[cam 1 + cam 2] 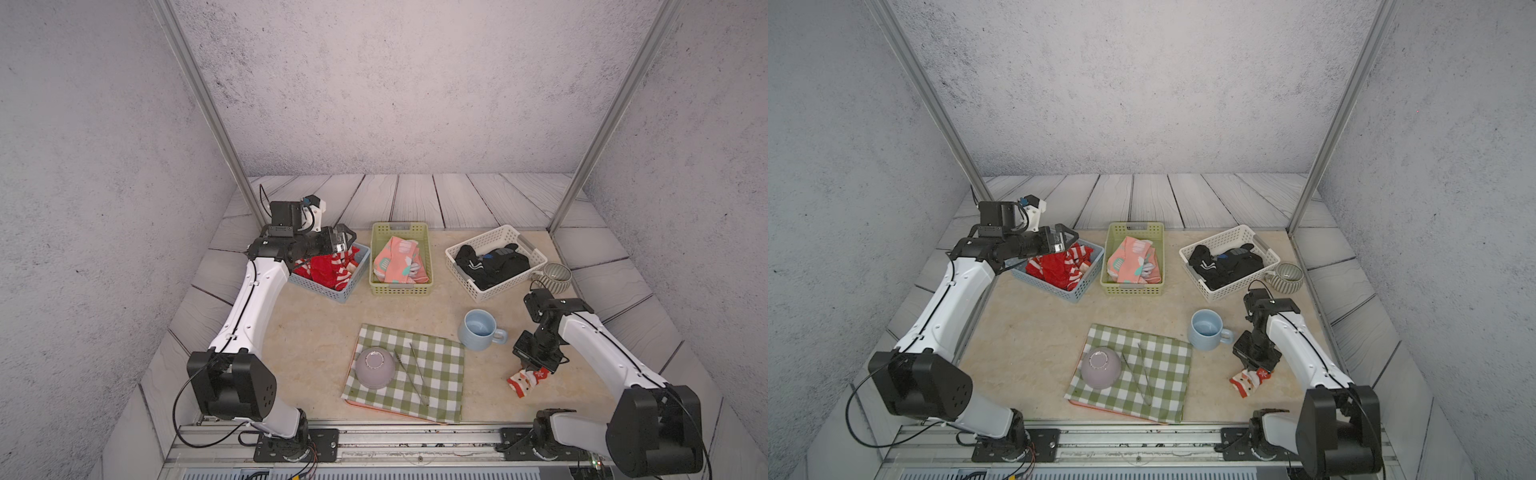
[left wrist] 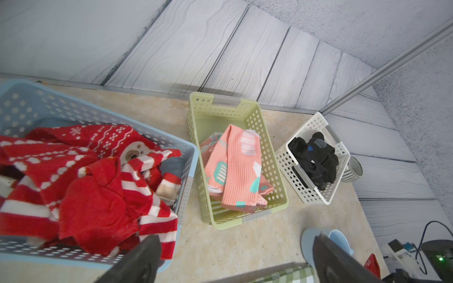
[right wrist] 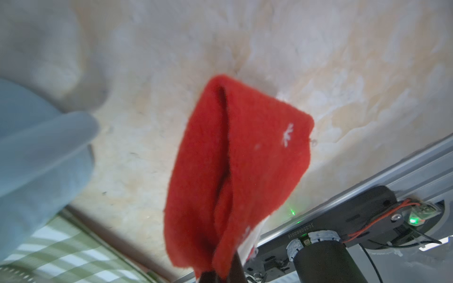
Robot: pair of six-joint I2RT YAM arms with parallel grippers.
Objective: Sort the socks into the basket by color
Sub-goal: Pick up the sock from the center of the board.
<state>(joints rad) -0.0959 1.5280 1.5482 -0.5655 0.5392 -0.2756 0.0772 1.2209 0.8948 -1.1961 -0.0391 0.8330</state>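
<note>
- Right pincer [image 1: 532, 366] pressed together, pinching a red sock [image 1: 527, 381] near the blue mug [image 1: 478, 330]
- Left pincer [image 1: 348, 245] spread wide, empty, over the blue basket [image 1: 332, 293] of red socks [image 1: 328, 268]
- Three baskets [image 1: 401, 289], two mugs [image 1: 555, 276], one bowl [image 1: 375, 368]

tabletop [image 1: 316, 332], 3 baskets [image 1: 400, 291], mugs [image 1: 478, 334], board [image 1: 386, 411] under cloth [image 1: 440, 374]

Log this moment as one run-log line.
left gripper: open, above blue basket | right gripper: shut on red sock near blue mug | stage: sock gripped, not yet binned
</note>
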